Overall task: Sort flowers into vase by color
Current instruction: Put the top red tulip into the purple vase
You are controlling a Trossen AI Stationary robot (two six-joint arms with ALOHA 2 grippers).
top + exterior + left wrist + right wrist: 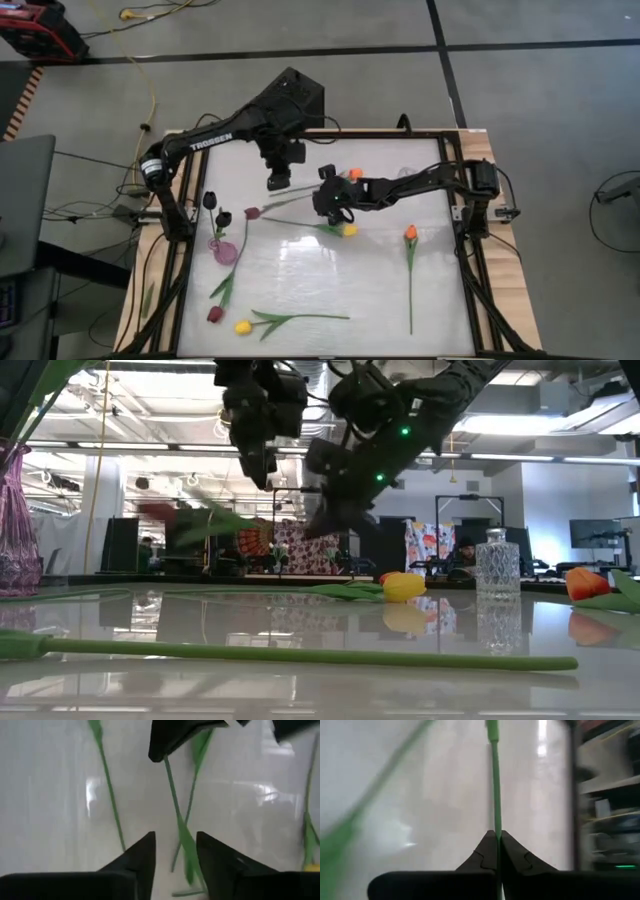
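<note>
**Right gripper clamped on a stem above mid-table; left gripper open beside it**

The right gripper (496, 851) has its fingers pressed together on a thin green stem (493, 785) that runs straight out ahead of it. In the high view this gripper (333, 205) sits over the table's middle, toward the far side. The left gripper (175, 851) hangs just beside it, fingers parted with nothing between them; in the high view it (278, 180) is slightly nearer the far edge.

Flowers lie scattered on the table (400, 160), a white glossy surface that mirrors the ceiling lights. A yellow tulip (349, 230) lies just below the right gripper. An orange tulip (410, 233) lies nearer the right edge, its stem pointing at the near edge. A maroon tulip (215, 313) and another yellow tulip (242, 326) lie at the near left corner. A pink vase (224, 250) stands at the left, dark tulips (210, 200) in it.

A dark frame rims the table. The near right quarter is mostly open surface. Beyond is grey floor with cables; the low view shows a workshop room and a clear glass vase (497, 568).
</note>
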